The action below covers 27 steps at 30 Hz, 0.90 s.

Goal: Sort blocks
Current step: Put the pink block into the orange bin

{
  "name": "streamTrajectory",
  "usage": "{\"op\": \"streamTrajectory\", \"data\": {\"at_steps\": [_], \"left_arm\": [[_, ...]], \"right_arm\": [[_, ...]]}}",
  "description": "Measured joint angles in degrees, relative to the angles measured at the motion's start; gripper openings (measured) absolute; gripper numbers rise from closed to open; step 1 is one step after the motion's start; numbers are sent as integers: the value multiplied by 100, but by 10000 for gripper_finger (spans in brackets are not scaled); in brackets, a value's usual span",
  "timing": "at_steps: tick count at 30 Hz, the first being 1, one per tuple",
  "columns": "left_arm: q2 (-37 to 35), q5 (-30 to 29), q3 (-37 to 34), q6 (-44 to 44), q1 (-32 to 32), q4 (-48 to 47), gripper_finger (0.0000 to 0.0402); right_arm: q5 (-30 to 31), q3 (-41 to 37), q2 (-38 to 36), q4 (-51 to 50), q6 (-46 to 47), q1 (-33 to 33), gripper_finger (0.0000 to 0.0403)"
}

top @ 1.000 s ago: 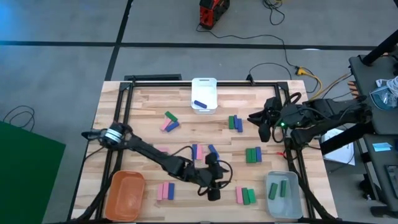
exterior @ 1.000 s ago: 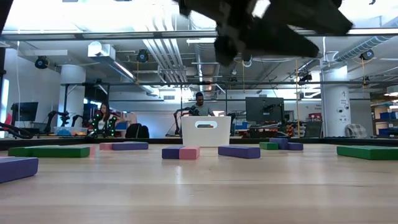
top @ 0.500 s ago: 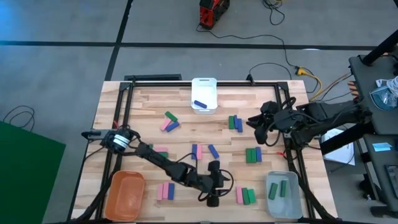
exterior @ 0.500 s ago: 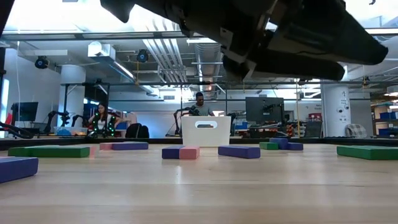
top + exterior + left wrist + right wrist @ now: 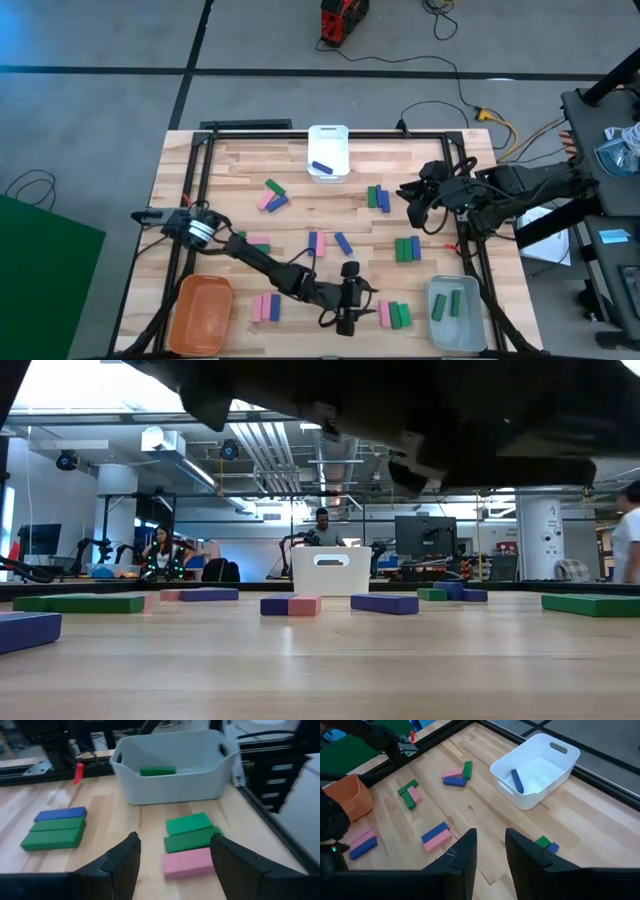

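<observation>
– Blocks (image 5: 343, 242) to handle, what sort?

– Small solid bars, judged light and rigid (foam or painted wood, impossible to tell). Flat faces, so no rolling; likely to skid on the smooth bench (image 5: 300, 215) if nudged sideways. Nothing fragile by the look of it.

– Lying where?

– Scattered in small groups across the bench, most well apart from the grey bin (image 5: 175, 787). Nearest group just beside that bin: a pink block (image 5: 187, 862) touching two green blocks (image 5: 189, 824), flat and side by side. Two green blocks (image 5: 157, 771) already inside the bin.

– Best hold?

– Across the short width, at mid-length, from above. Awkward for the pink block: one long side pressed against a green neighbour, so little room for a finger there. Gripping by the two ends may go easier.

– Grippers?

– Left gripper (image 5: 345, 318) well above the bench, still short of that group beside the grey bin, fingers spread wide, nothing between them. Right gripper (image 5: 415, 205) up the bench from the grey bin, fingers apart, empty, waiting.

– Obstacles?

– Bin wall close behind the group. White bin (image 5: 328, 131) and orange bin (image 5: 205, 312) both far from the grey bin, out of the way.
</observation>
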Motion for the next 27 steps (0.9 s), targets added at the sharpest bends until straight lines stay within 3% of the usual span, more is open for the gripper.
{"op": "streamTrajectory", "data": {"at_steps": [10,27], "left_arm": [[768,-106,1206,-101,-9,-415,247],[776,-114,1377,-836,-46,-901,315]], "right_arm": [[2,0,-2,-2,0,-37,115],[0,-4,-2,-7,-144,-57,130]]}}
